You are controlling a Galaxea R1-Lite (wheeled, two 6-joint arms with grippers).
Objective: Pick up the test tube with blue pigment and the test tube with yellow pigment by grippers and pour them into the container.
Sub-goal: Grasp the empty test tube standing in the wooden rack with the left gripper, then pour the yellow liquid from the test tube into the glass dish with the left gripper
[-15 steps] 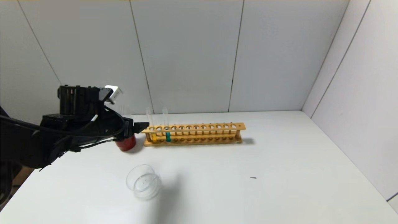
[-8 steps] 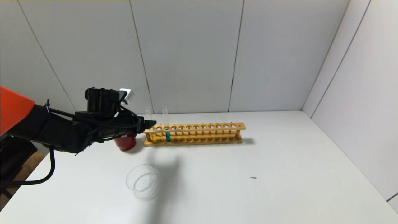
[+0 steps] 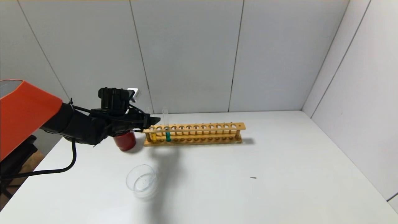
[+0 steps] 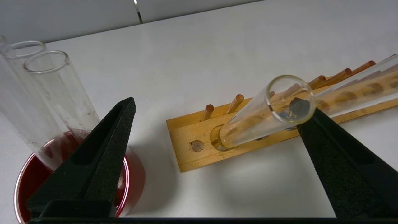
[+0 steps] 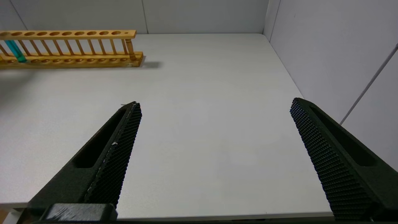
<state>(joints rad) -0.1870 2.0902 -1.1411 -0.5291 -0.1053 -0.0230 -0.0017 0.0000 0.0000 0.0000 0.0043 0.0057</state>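
The test tube with yellow pigment (image 3: 153, 136) stands in the first hole at the left end of the wooden rack (image 3: 202, 133). The test tube with blue pigment (image 3: 168, 135) stands two holes along. My left gripper (image 3: 153, 120) is open at the top of the yellow tube. In the left wrist view the yellow tube's clear upper part (image 4: 264, 115) lies between the fingers of the left gripper (image 4: 214, 102), close to one finger (image 4: 335, 155); its liquid is hidden. The container (image 3: 142, 182) sits on the table nearer me. My right gripper (image 5: 215, 102) is open, parked over the table's near edge.
A dark red cup (image 3: 125, 141) holding colourless clear tubes (image 4: 56, 90) stands just left of the rack, under my left arm. The blue tube also shows far off in the right wrist view (image 5: 15, 51). White walls close the back and right side.
My left arm has reached forward and to the right, bringing the open gripper from beside the red cup up to the yellow tube at the rack's left end. The tubes have not moved.
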